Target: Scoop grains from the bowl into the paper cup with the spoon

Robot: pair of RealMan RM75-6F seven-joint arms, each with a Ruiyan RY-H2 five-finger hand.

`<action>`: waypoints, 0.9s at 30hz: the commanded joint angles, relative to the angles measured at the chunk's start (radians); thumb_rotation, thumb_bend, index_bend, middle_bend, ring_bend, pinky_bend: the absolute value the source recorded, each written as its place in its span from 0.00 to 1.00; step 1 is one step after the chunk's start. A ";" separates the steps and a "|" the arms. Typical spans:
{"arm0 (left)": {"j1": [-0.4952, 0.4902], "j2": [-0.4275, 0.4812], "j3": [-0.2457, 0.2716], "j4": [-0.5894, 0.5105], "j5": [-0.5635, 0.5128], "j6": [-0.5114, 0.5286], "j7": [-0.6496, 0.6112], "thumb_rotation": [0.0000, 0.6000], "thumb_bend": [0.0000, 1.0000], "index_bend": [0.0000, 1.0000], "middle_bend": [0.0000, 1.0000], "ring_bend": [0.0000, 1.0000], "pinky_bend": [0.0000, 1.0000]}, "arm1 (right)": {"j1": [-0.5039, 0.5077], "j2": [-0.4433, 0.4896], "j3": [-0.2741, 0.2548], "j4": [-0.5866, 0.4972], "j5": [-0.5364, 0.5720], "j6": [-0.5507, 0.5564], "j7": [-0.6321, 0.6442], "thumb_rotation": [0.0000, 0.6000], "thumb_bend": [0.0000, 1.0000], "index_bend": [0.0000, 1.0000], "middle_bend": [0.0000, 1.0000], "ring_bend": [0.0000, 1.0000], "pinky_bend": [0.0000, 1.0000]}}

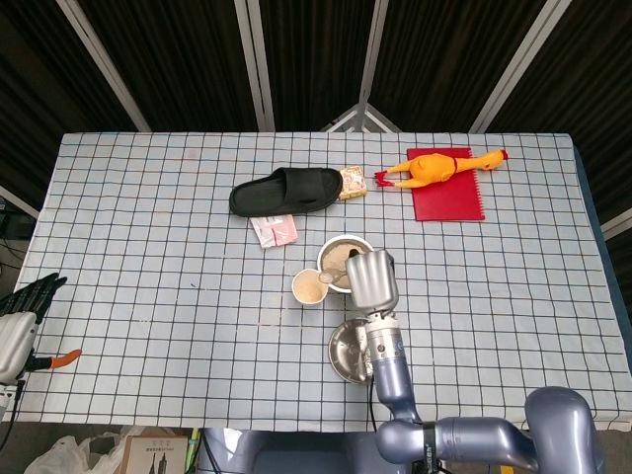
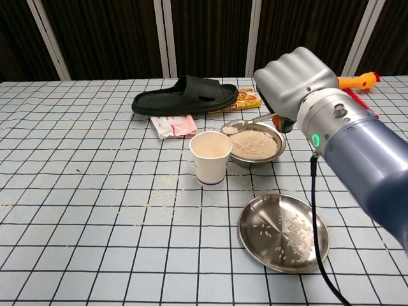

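While the right robot hand [image 2: 294, 81] grips the loaded spoon [image 2: 237, 125] between rice bowl [image 2: 255, 145] and paper cup [image 2: 211, 157], any tilt could spill grains onto the checked surface [image 2: 95, 191]; the left robot hand [image 1: 18, 318] looks empty.

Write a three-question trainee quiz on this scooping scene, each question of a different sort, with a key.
1. True or false: the spoon held by the right hand carries grains.
2. Multiple choice: the paper cup stands (A) inside the bowl, (B) beside the bowl, apart from it, (C) on the steel plate.
3. Fill in: the black slipper lies on the far side of the ____.

Key: 1 true; 2 B; 3 bowl.
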 commanded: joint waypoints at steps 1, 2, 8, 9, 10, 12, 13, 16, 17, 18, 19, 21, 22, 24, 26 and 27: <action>-0.001 0.001 0.000 -0.001 0.000 -0.001 0.001 1.00 0.00 0.00 0.00 0.00 0.00 | 0.004 -0.024 -0.017 0.021 -0.006 0.007 0.011 1.00 0.60 0.69 0.83 0.97 1.00; -0.001 0.001 0.001 -0.002 -0.001 -0.002 0.001 1.00 0.00 0.00 0.00 0.00 0.00 | 0.006 -0.029 -0.023 0.030 -0.011 0.007 0.013 1.00 0.60 0.69 0.83 0.97 1.00; -0.003 0.001 -0.003 -0.005 -0.014 -0.007 0.005 1.00 0.00 0.00 0.00 0.00 0.00 | 0.016 -0.064 -0.057 0.104 -0.060 -0.009 0.059 1.00 0.61 0.69 0.83 0.97 1.00; -0.003 0.001 -0.004 -0.005 -0.015 -0.008 0.005 1.00 0.00 0.00 0.00 0.00 0.00 | 0.018 -0.068 -0.064 0.120 -0.073 -0.011 0.066 1.00 0.61 0.69 0.83 0.97 1.00; -0.004 0.001 -0.004 -0.006 -0.017 -0.009 0.006 1.00 0.00 0.00 0.00 0.00 0.00 | 0.020 -0.072 -0.071 0.135 -0.087 -0.014 0.073 1.00 0.61 0.69 0.83 0.97 1.00; -0.004 0.002 -0.004 -0.007 -0.021 -0.012 0.006 1.00 0.00 0.00 0.00 0.00 0.00 | 0.025 -0.079 -0.089 0.174 -0.126 -0.016 0.089 1.00 0.61 0.69 0.83 0.97 1.00; -0.004 0.003 -0.004 -0.008 -0.022 -0.014 0.006 1.00 0.00 0.00 0.00 0.00 0.00 | 0.030 -0.081 -0.102 0.197 -0.156 -0.016 0.098 1.00 0.61 0.69 0.83 0.97 1.00; -0.005 0.005 -0.006 -0.010 -0.026 -0.016 0.004 1.00 0.00 0.00 0.00 0.00 0.00 | 0.046 -0.074 -0.156 0.283 -0.272 -0.017 0.129 1.00 0.61 0.69 0.83 0.97 1.00; -0.005 0.005 -0.006 -0.010 -0.027 -0.017 0.004 1.00 0.00 0.00 0.00 0.00 0.00 | 0.048 -0.073 -0.169 0.306 -0.299 -0.018 0.137 1.00 0.61 0.69 0.83 0.97 1.00; -0.006 0.006 -0.006 -0.010 -0.027 -0.017 0.004 1.00 0.00 0.00 0.00 0.00 0.00 | 0.050 -0.072 -0.180 0.326 -0.323 -0.019 0.143 1.00 0.61 0.69 0.83 0.97 1.00; -0.006 0.006 -0.006 -0.011 -0.027 -0.018 0.005 1.00 0.00 0.00 0.00 0.00 0.00 | 0.051 -0.072 -0.186 0.339 -0.338 -0.020 0.147 1.00 0.61 0.69 0.83 0.97 1.00; -0.006 0.006 -0.005 -0.011 -0.028 -0.019 0.008 1.00 0.00 0.00 0.00 0.00 0.00 | 0.055 -0.072 -0.197 0.369 -0.371 -0.021 0.153 1.00 0.61 0.69 0.83 0.97 1.00; -0.006 0.006 -0.005 -0.011 -0.028 -0.018 0.008 1.00 0.00 0.00 0.00 0.00 0.00 | 0.056 -0.072 -0.201 0.379 -0.383 -0.022 0.157 1.00 0.61 0.69 0.83 0.97 1.00; -0.006 0.006 -0.005 -0.013 -0.030 -0.019 0.009 1.00 0.00 0.00 0.00 0.00 0.00 | 0.058 -0.072 -0.212 0.413 -0.423 -0.023 0.167 1.00 0.61 0.69 0.83 0.97 1.00; -0.006 0.006 -0.006 -0.014 -0.032 -0.020 0.010 1.00 0.00 0.00 0.00 0.00 0.00 | 0.056 -0.073 -0.217 0.436 -0.444 -0.028 0.178 1.00 0.61 0.69 0.83 0.97 1.00; -0.006 0.006 -0.006 -0.015 -0.034 -0.020 0.010 1.00 0.00 0.00 0.00 0.00 0.00 | 0.052 -0.077 -0.215 0.448 -0.450 -0.030 0.186 1.00 0.61 0.69 0.83 0.97 1.00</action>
